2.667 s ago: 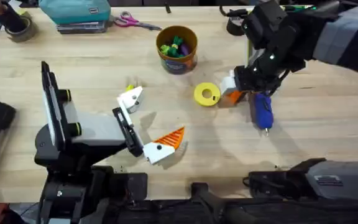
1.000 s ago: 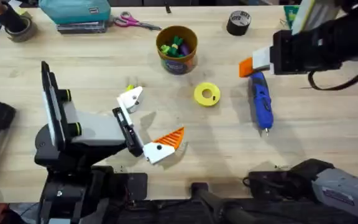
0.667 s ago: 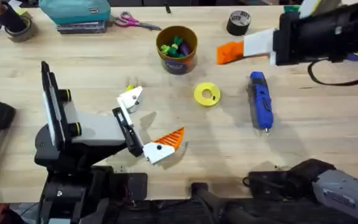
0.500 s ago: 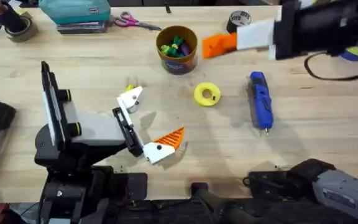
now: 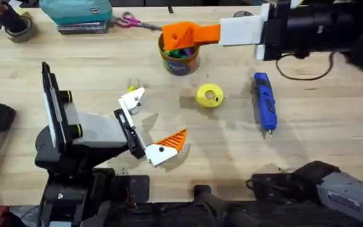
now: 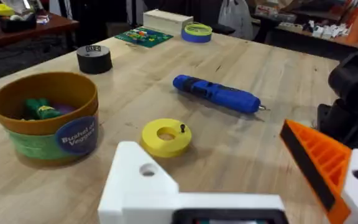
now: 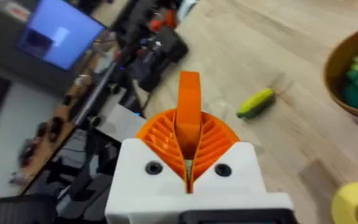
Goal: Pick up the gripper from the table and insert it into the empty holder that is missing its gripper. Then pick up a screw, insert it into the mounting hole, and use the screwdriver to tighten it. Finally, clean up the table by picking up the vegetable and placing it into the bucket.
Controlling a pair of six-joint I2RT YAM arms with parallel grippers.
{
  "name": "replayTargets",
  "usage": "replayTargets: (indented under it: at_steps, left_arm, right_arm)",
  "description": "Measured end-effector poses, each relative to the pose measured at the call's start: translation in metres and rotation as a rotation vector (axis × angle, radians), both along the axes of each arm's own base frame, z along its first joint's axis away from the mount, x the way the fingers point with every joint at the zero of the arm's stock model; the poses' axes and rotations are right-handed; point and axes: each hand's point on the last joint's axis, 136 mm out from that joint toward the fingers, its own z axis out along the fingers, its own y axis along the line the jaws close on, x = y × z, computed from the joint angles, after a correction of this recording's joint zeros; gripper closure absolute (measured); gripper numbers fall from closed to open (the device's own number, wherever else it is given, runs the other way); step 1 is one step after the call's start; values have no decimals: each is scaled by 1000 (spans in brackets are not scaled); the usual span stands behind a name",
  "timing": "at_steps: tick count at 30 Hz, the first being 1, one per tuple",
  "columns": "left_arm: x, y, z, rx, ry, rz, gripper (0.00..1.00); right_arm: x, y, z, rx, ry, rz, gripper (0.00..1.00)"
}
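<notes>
My right gripper hangs high over the bucket, shut on the orange ribbed gripper, which sticks out past its pads. My left gripper rests open near the table's front. One of its fingers is the bare white holder; the other carries an orange pad. The yellow-green vegetable lies just beyond the bare holder. The blue screwdriver lies on the table at the right. A small dark screw stands on a yellow disc.
The bucket holds green and purple toys. A black tape roll and a blue-green tape ring sit beyond the screwdriver. Scissors, a teal case and another tape roll line the far edge.
My right gripper took the orange gripper from beside the yellow disc, rose and swung left until it hangs over the bucket. The left arm, the screwdriver and the disc have not moved.
</notes>
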Motion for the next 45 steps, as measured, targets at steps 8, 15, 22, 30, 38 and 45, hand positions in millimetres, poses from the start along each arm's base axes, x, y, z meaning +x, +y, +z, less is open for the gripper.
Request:
replayTargets:
  at_steps: [8,15,22,30,38,45]
  left_arm:
    - [0,0,0,0,0,0,14]
    - [0,0,0,0,0,0,16]
    - [0,0,0,0,0,0,15]
    - [0,0,0,0,0,0,16]
    - [0,0,0,0,0,0,16]
    - [0,0,0,0,0,0,15]
  right_arm:
    - [-1,-7,-5,197,27,82,992]
    - [1,-19,-26,272,175,134,992]
    - [2,-16,-60,269,385,257,992]
    - [1,-14,-93,241,622,290,992]
    - [10,-12,-120,234,689,278,992]
    - [18,-11,-144,231,695,278,992]
